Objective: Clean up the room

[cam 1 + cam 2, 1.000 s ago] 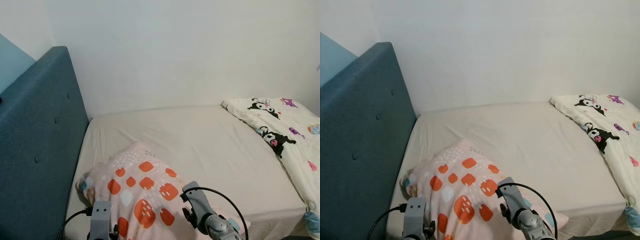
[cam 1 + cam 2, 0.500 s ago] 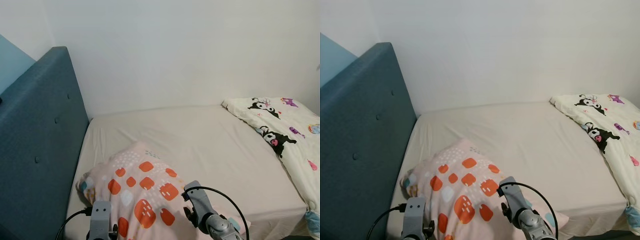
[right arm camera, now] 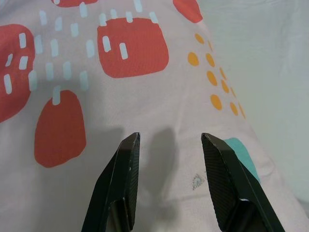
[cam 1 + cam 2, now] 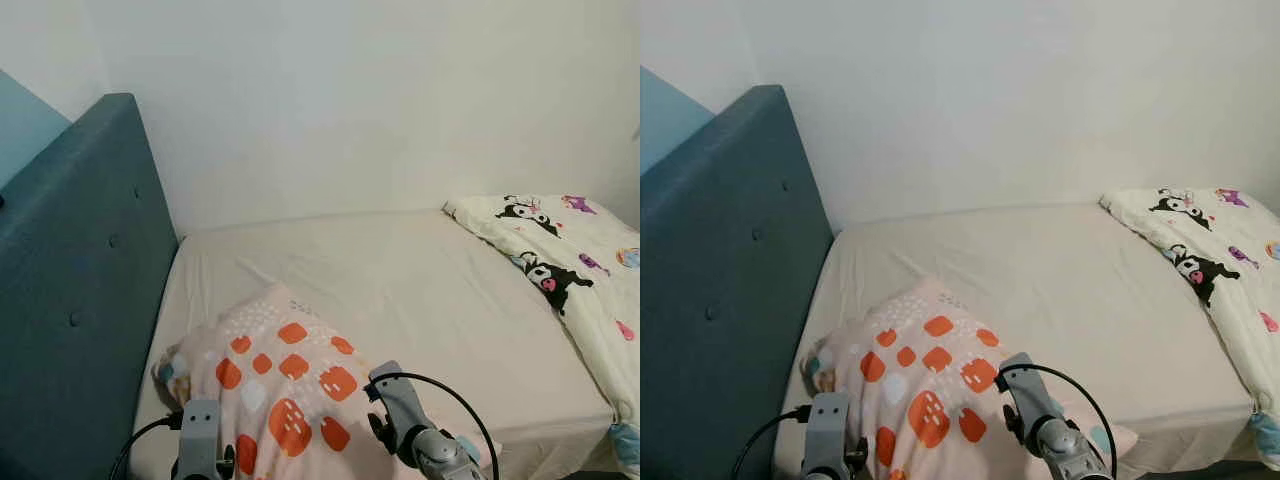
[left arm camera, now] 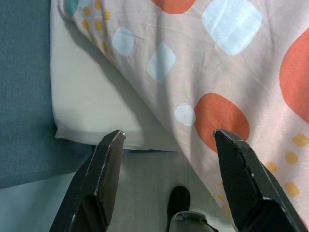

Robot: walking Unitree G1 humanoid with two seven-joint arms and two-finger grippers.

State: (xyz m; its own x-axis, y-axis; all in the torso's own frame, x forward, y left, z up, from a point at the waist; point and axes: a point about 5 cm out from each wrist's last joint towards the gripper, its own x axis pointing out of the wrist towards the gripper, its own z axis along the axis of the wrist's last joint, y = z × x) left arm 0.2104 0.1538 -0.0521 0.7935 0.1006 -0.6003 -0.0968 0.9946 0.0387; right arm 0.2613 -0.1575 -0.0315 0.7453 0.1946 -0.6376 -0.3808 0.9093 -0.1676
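Observation:
A pink pillow (image 4: 283, 378) with orange, white and pale blue patches lies on the near left of the bed (image 4: 400, 290), close to the headboard. My left gripper (image 5: 166, 145) is open above the pillow's near edge, where the mattress corner and the floor show below it. My right gripper (image 3: 169, 145) is open just above the pillow's patterned cover, its fingers (image 3: 120, 179) casting shadows on the cloth. Both wrists (image 4: 410, 425) sit at the bottom of the head views, over the pillow's near side.
A blue upholstered headboard (image 4: 80, 280) rises on the left. A white quilt (image 4: 565, 260) with cartoon prints is bunched at the bed's right side and hangs over its edge. A plain white wall (image 4: 380, 100) backs the bed. The beige sheet between pillow and quilt lies flat.
The right wrist has stayed almost in place in the head views. The pillow and quilt have not moved.

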